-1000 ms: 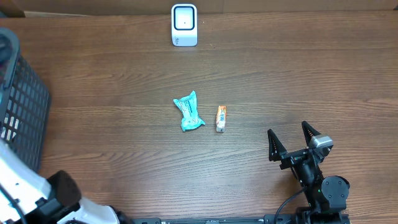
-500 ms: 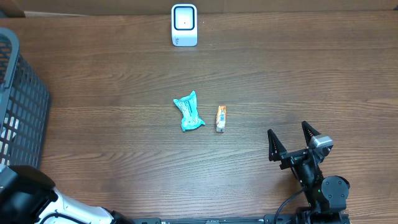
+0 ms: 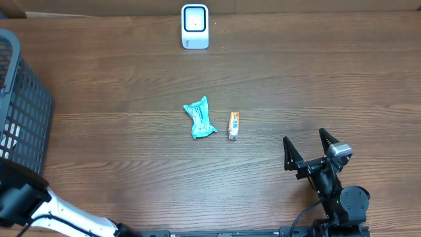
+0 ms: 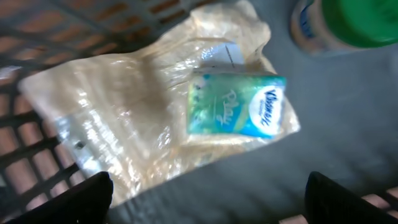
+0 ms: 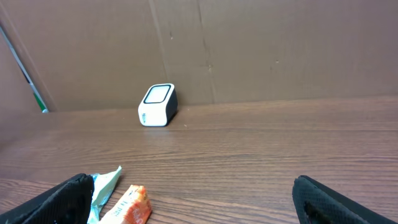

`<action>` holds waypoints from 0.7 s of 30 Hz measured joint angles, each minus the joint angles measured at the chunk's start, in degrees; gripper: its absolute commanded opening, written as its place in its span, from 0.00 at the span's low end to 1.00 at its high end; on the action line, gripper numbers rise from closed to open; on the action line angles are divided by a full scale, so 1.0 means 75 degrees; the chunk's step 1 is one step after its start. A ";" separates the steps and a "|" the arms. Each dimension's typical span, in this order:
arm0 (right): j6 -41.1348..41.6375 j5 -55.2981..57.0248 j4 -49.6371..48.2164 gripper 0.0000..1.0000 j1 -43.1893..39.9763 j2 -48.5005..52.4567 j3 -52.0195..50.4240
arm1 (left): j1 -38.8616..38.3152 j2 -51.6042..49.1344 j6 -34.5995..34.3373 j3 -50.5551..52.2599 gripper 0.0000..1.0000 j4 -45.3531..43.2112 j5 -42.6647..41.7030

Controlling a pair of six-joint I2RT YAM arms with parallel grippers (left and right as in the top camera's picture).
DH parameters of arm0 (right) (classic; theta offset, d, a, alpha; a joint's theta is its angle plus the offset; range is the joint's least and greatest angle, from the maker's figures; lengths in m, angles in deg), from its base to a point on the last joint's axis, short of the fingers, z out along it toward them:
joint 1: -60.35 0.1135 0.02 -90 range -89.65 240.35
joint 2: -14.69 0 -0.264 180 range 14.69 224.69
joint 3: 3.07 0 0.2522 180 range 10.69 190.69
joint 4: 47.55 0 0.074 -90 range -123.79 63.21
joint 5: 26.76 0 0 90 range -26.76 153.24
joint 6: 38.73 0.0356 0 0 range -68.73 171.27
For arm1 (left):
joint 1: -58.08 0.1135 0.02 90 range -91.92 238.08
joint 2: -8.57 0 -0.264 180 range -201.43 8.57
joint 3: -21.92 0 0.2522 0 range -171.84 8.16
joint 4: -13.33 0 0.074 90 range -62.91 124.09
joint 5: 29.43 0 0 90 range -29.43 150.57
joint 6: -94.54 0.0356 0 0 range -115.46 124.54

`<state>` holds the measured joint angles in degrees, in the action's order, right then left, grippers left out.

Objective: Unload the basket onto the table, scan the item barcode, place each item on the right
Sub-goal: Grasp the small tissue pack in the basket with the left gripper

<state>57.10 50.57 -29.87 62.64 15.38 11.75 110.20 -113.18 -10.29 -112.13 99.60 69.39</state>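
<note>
A white barcode scanner (image 3: 195,26) stands at the table's far edge, also visible as the scanner (image 5: 157,104) in the right wrist view. A teal packet (image 3: 199,118) and a small orange packet (image 3: 233,124) lie mid-table. My right gripper (image 3: 304,139) rests open near the front right, its fingers framing the teal packet (image 5: 102,190) and orange packet (image 5: 134,205) from a distance. My left gripper (image 4: 208,193) hangs open over the basket's inside, above a blue-green tissue pack (image 4: 236,104) lying on a clear plastic bag (image 4: 118,118). Nothing sits between its fingers.
A dark mesh basket (image 3: 20,118) stands at the table's left edge. Inside it, a green-lidded container (image 4: 348,22) sits beyond the tissue pack. The left arm (image 3: 26,201) crosses the front left corner. A brown board backs the table.
The left arm has shifted at the front left corner toward the left edge, uncovering more of the basket. The right arm and the packets have not moved.
</note>
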 measured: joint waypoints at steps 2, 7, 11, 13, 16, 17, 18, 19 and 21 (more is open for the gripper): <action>-0.0003 0.0000 0.0000 1.00 0.0000 0.0000 0.0000 | 0.0000 -0.0332 0.0128 0.0012 0.87 -0.0096 0.0006; 0.0000 0.0000 0.0000 1.00 0.0000 0.0000 0.0000 | 0.0000 -0.1075 0.0414 0.0079 0.81 -0.0423 0.0000; -0.0003 0.0000 0.0000 1.00 0.0000 0.0000 0.0000 | 0.0000 -0.1393 0.0530 0.0099 0.59 -0.0641 -0.0181; -0.0003 0.0000 0.0000 1.00 0.0000 0.0000 0.0000 | 0.0000 -0.1422 0.0603 0.0099 0.51 -0.0667 -0.0323; -0.0003 0.0003 -0.0003 1.00 0.0000 0.0000 0.0000 | 0.0000 -0.1422 0.0603 0.0099 0.37 -0.0673 -0.0472; -0.0003 0.0000 -0.0003 1.00 0.0000 0.0000 0.0000 | 0.0000 -0.1422 0.0589 0.0099 0.34 -0.0647 -0.0530; 0.0000 0.0000 -0.0003 1.00 0.0000 0.0000 0.0000 | 0.0000 -0.1422 0.0600 0.0099 0.29 -0.0618 -0.0557; -0.0003 0.0000 0.0000 1.00 0.0000 0.0000 0.0000 | 0.0000 -0.1422 0.0595 0.0099 0.25 -0.0580 -0.0589; 0.0000 0.0000 0.0000 1.00 0.0000 0.0000 0.0000 | 0.0000 -0.1422 0.0583 0.0099 0.18 -0.0478 -0.0638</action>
<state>57.10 50.57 -29.87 62.64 15.38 11.75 110.20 -123.85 -5.92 -111.39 96.01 64.60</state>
